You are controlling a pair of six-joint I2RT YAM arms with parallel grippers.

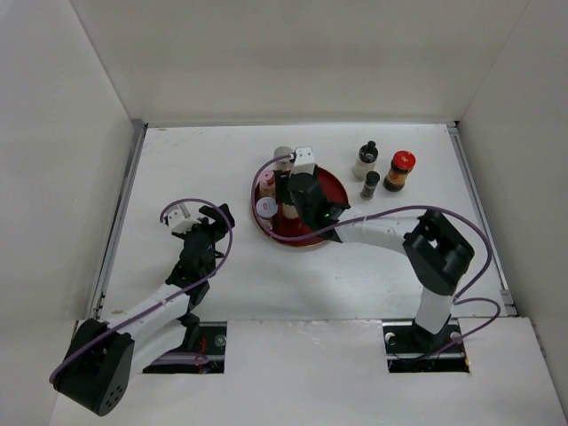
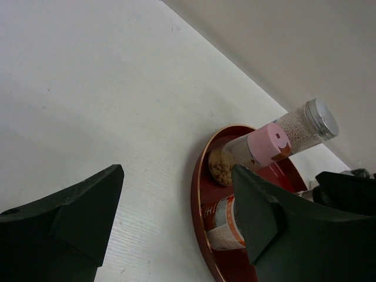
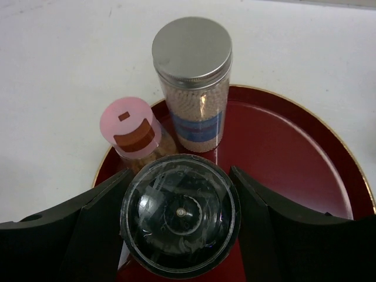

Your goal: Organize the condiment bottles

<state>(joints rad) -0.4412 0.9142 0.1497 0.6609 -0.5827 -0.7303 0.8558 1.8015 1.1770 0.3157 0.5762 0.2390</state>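
A red round tray sits mid-table. On it stand a silver-capped jar, a pink-capped jar and a white-pink-capped jar. My right gripper is over the tray. In the right wrist view its jaws press both sides of a bottle with a black, clear-topped cap. The silver-capped jar and the pink-capped jar stand just beyond it. My left gripper is open and empty left of the tray. Its view shows bare table and the tray's edge.
Three bottles stand on the table right of the tray: a black-capped one, a red-capped one and a small dark one. White walls enclose the table on three sides.
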